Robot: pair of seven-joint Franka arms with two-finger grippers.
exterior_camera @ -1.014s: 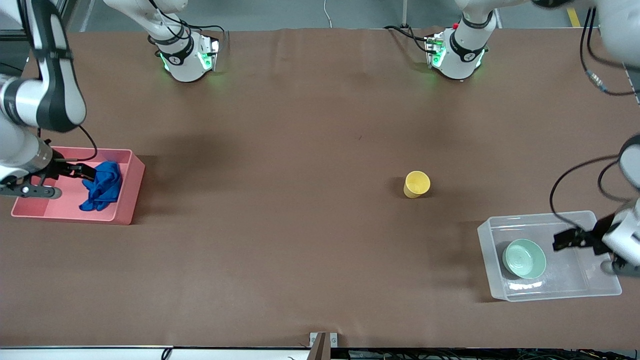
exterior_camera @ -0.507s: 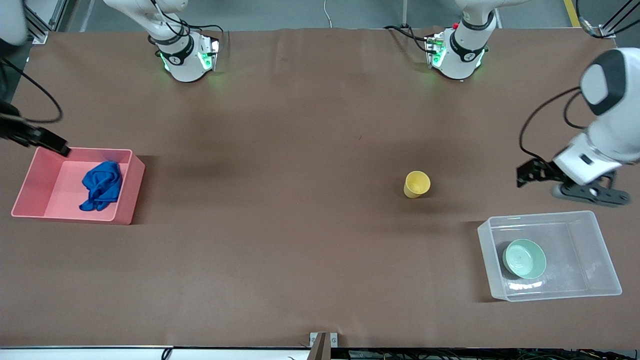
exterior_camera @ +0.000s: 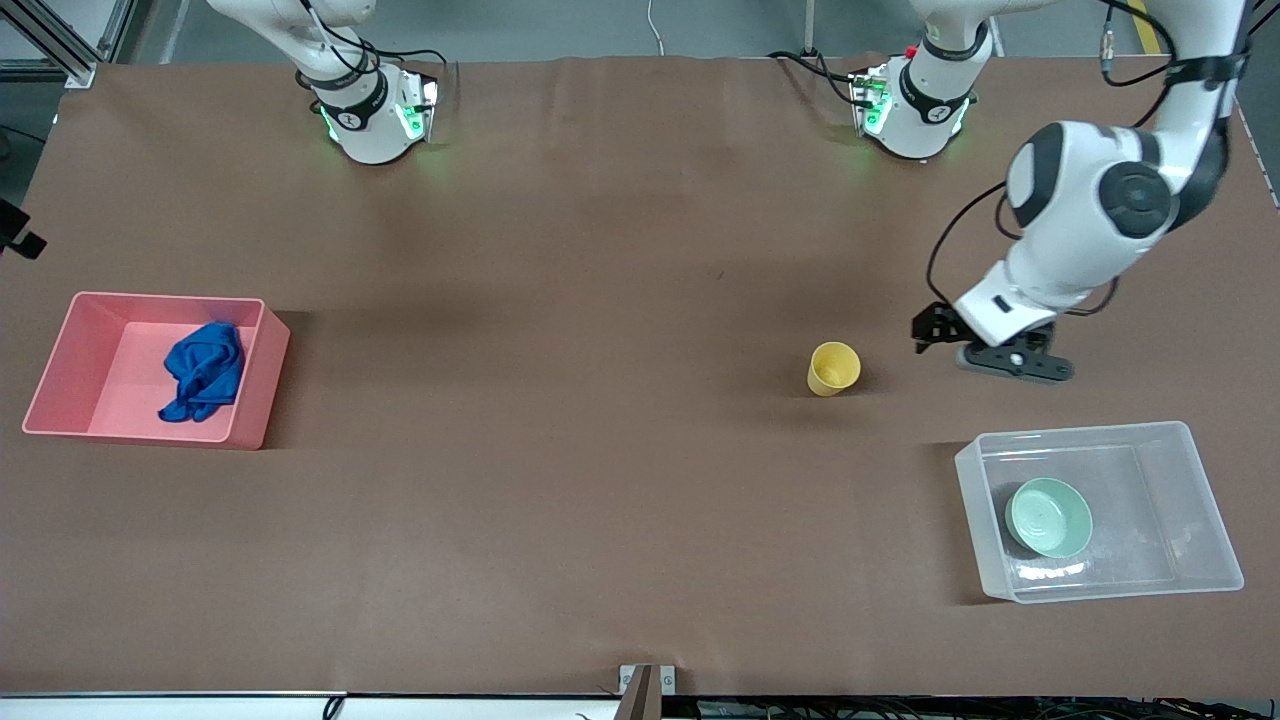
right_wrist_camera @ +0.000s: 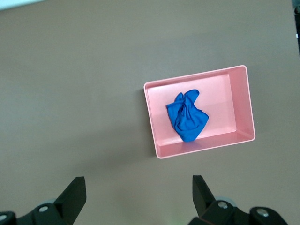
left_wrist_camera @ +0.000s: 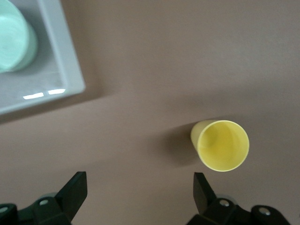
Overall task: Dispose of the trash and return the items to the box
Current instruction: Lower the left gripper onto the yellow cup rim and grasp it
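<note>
The yellow cup (exterior_camera: 833, 368) (left_wrist_camera: 222, 145) stands upright on the table. My left gripper (exterior_camera: 925, 334) (left_wrist_camera: 140, 193) hangs open and empty over the bare table beside the cup, toward the left arm's end. The mint-green bowl (exterior_camera: 1047, 517) (left_wrist_camera: 13, 42) sits in the clear box (exterior_camera: 1195, 505) (left_wrist_camera: 58, 70). The blue rag (exterior_camera: 205, 370) (right_wrist_camera: 187, 117) lies crumpled in the pink tub (exterior_camera: 268, 372) (right_wrist_camera: 241, 105). My right gripper (right_wrist_camera: 139, 194) is open and empty, high over the table beside the pink tub. In the front view only a dark part of it (exterior_camera: 18, 235) shows at the edge.
The two arm bases (exterior_camera: 375, 110) (exterior_camera: 915, 105) stand at the table's edge farthest from the front camera. The pink tub is at the right arm's end, the clear box at the left arm's end, nearer to the front camera than the cup.
My left gripper moved down and away from the clear box, over toward the cup. My right gripper lifted up and away from the pink tub. The rag, bowl and cup stayed put.
</note>
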